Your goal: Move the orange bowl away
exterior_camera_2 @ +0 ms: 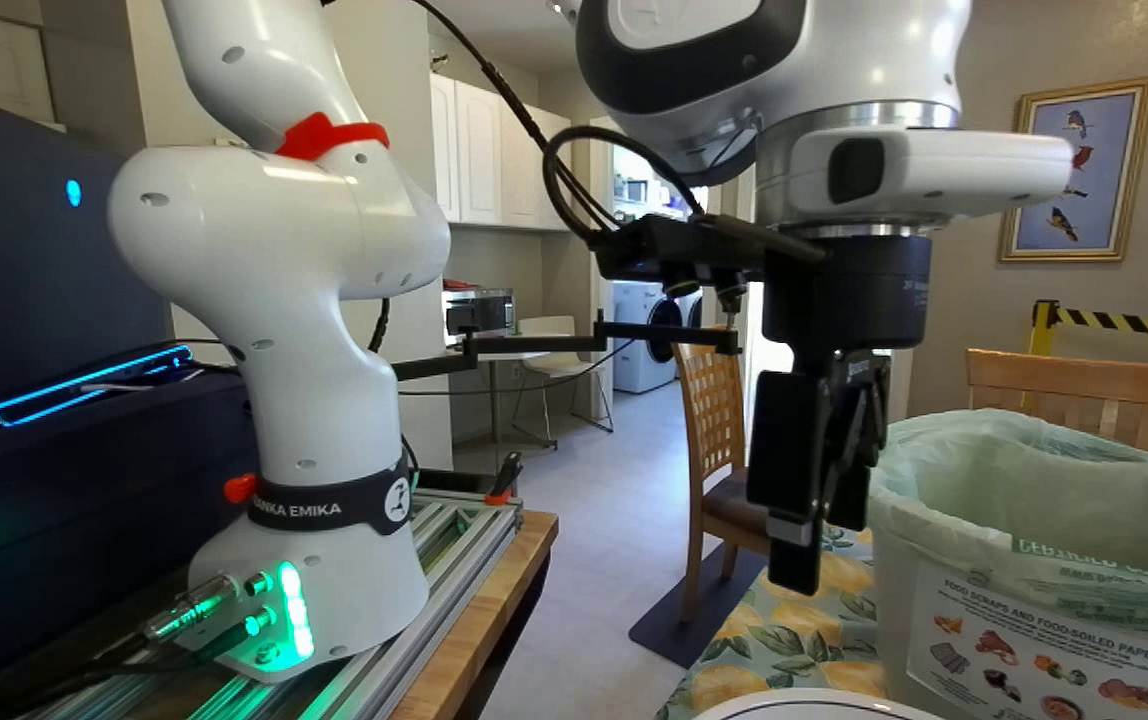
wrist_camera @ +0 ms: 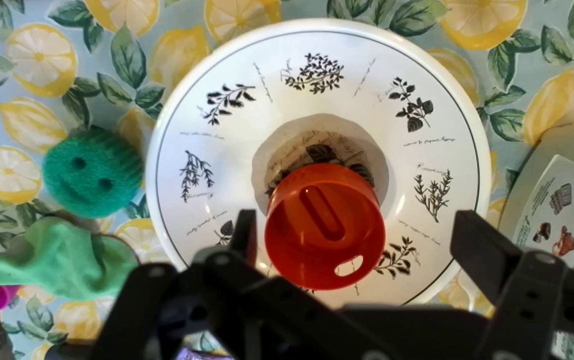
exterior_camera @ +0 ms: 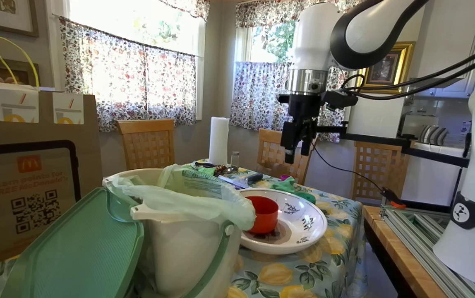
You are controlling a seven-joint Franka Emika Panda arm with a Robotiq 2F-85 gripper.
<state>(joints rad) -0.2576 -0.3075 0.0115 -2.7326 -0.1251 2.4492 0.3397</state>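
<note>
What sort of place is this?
Probably the dining area of a home, though I can't be sure anyone lives here: there's a lemon-print tablecloth, wooden chairs beside it, and patterned curtains behind them.

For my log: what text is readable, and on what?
"M", "Earn points for FREE McDonald's": bag
"FOOD SCRAPS AND FOOD-SOILED PAPER": bin
"CERTIFIED": liner
"ANKA EMIKA", partial: arm base
"PINE", partial: dark panel
"Rosemary": plate
Too small or blurred: remaining bag, plate, bin, liner, claw print.
</note>
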